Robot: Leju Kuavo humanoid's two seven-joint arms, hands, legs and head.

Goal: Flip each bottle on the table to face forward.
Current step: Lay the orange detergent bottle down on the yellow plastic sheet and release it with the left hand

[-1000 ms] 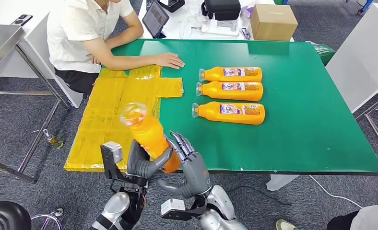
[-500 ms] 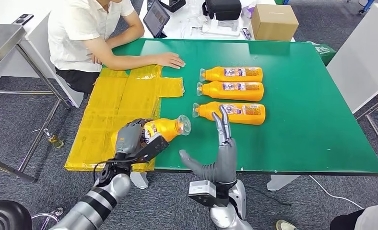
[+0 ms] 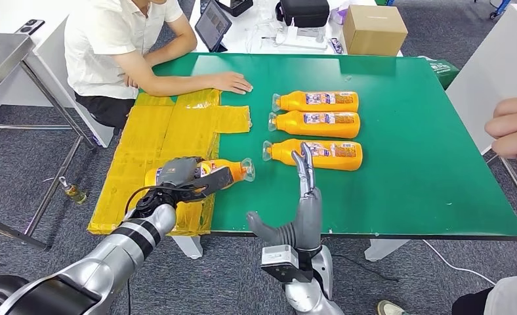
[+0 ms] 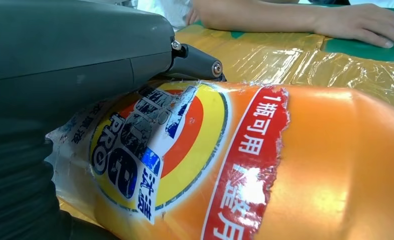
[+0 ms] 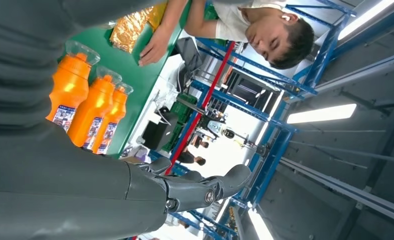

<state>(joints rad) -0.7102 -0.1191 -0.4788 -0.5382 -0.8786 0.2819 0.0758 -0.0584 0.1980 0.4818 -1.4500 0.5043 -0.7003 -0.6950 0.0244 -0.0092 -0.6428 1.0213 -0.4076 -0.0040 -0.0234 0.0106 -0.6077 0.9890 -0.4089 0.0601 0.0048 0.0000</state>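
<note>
My left hand grips an orange bottle that lies on its side at the near left of the green table, on the yellow sheet, its clear cap pointing right. In the left wrist view the bottle shows a torn round label and a red strip. My right hand stands open and upright at the table's near edge, holding nothing. Three more orange bottles lie in a row mid-table, caps to the left, labels up. The right wrist view shows these bottles too.
A yellow plastic sheet covers the table's left part. A seated person in a white shirt rests a hand on the table's far left. Another person's hand comes in at the right edge. A cardboard box stands behind the table.
My left hand has turned the bottle from upright to lying flat and lowered it onto the yellow sheet. My right hand rose upright. A person's hand came in at right.
</note>
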